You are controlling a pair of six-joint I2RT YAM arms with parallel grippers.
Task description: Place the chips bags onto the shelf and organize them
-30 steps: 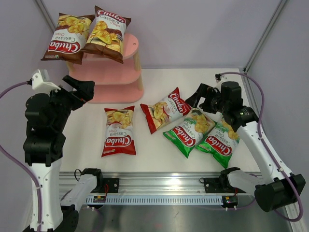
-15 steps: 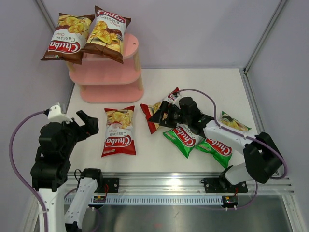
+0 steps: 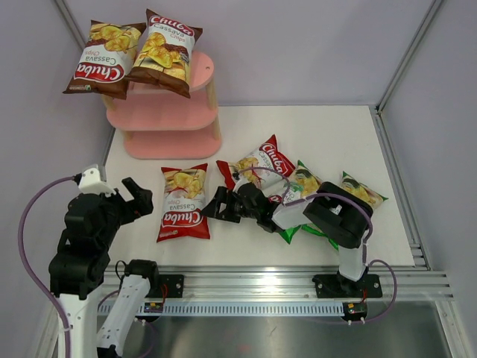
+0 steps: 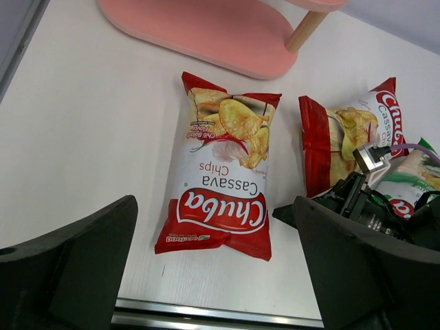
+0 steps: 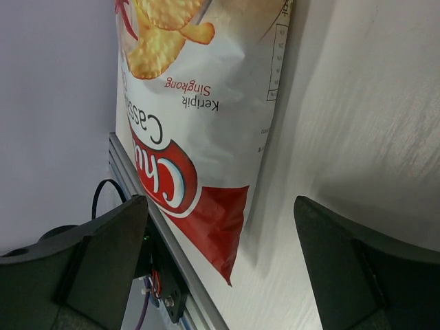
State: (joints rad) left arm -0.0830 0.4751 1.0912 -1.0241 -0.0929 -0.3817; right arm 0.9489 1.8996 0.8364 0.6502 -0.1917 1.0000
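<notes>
A robot lab cell: plain lilac walls (image 3: 298, 45), white table (image 3: 320, 127), aluminium rail (image 3: 253, 286) along its near edge.

A white table (image 3: 320, 134) stands between pale lilac walls (image 3: 298, 45), a metal rail (image 3: 253, 282) along its near edge.

A metal rail (image 3: 253, 282) edges the white table (image 3: 320, 127).
</notes>
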